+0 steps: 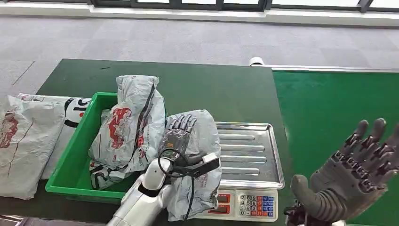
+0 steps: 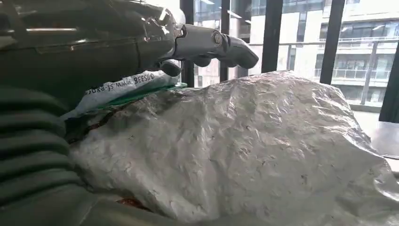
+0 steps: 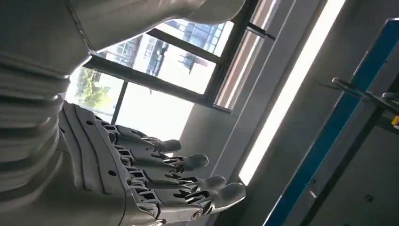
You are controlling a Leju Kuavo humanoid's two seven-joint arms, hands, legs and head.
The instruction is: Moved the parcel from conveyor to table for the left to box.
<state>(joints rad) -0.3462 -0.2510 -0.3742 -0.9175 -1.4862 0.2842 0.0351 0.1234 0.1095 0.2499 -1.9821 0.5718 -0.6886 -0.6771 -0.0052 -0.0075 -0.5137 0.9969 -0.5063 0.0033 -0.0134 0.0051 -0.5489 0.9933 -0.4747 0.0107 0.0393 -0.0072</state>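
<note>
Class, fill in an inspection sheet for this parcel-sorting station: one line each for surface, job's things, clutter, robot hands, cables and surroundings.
Surface: dark green table; brighter green conveyor on the right.
Job's things: grey parcel lies partly on the scale's metal tray; green box holds another grey parcel.
Clutter: two more bags lie left of the box.
Robot hands: left robot hand rests on the parcel at the scale; right robot hand is raised, fingers apart, holding nothing.
Cables: black cable loops at the left wrist.
Surroundings: grey carpet floor, windows beyond.
</note>
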